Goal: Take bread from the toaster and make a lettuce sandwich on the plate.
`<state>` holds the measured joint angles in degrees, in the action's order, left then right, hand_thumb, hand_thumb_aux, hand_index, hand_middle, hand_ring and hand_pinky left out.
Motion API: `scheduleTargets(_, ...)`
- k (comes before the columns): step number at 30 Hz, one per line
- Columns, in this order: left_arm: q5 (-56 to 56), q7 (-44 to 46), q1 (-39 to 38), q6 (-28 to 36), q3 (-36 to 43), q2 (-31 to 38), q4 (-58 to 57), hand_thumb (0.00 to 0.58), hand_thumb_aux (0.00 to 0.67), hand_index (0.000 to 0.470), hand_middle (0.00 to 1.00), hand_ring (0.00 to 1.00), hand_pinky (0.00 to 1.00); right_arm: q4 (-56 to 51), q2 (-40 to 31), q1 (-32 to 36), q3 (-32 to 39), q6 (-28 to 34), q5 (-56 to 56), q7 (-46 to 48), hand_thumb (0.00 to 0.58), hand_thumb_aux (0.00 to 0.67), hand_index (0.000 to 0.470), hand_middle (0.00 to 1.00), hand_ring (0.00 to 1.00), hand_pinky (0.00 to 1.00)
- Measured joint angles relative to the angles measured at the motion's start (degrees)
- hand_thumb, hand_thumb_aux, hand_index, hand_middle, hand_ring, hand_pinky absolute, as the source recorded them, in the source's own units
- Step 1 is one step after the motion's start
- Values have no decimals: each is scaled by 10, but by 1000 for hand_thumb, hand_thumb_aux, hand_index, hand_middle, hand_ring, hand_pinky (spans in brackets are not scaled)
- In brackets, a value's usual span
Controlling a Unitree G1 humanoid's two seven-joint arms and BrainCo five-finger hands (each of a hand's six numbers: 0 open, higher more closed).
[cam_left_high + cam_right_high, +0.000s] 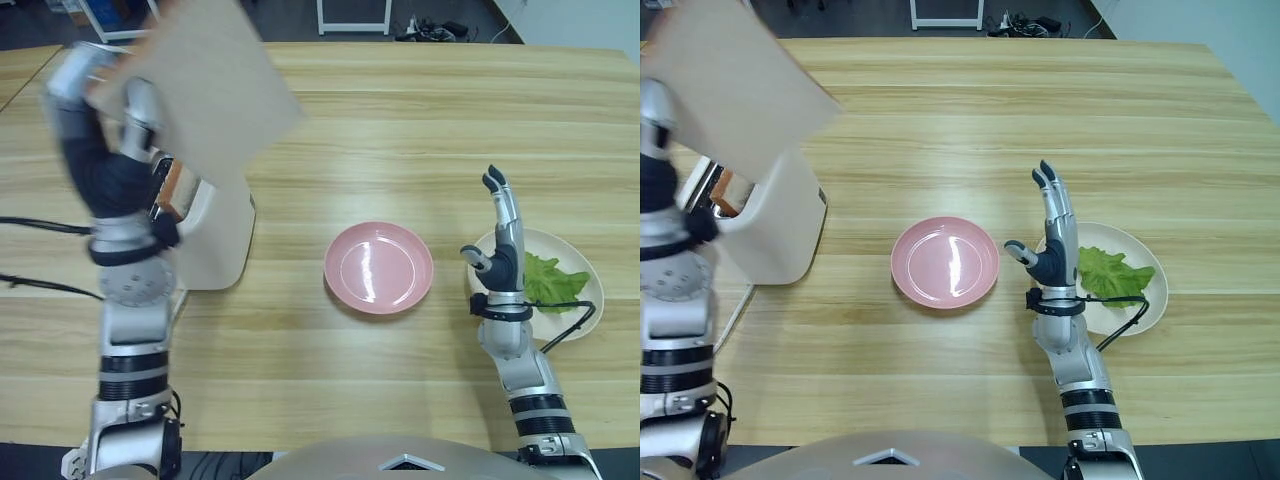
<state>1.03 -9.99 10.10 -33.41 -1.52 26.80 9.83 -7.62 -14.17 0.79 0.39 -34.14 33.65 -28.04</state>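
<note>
My left hand (110, 100) is raised above the white toaster (215, 235) and is shut on a pale slice of bread (215, 85), held high and close to the camera. Another brown slice (172, 190) still stands in the toaster's slot. The empty pink plate (378, 267) lies at the table's middle. A green lettuce leaf (552, 281) rests in a white dish (585, 270) on the right. My right hand (503, 235) stands upright and open at the dish's left rim, fingers straight, holding nothing.
Black cables (40, 228) run off to the left of the toaster. Furniture legs and wires (430, 28) stand beyond the table's far edge. Bare wooden table (420, 130) stretches behind the plate and dish.
</note>
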Motion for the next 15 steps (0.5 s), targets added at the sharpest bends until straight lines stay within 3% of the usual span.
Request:
scheduleTargets(4, -52, 153, -14, 6, 131, -43, -55, 580, 670, 470, 1000, 1000, 1000, 3, -23, -6, -40, 6, -1, -13, 0, 0, 0, 0, 0, 0)
scheduleTargets(8, -56, 241, 16, 22, 186, -93, -166, 580, 670, 470, 1000, 1000, 1000, 8, -67, -27, -104, 18, -11, -28, 0, 0, 0, 0, 0, 0)
scheduleTargets(15, 9, 246, 127, -13, 188, -159, -434, 580, 670, 470, 1000, 1000, 1000, -17, -125, -74, -157, 37, 8, -45, 0, 0, 0, 0, 0, 0)
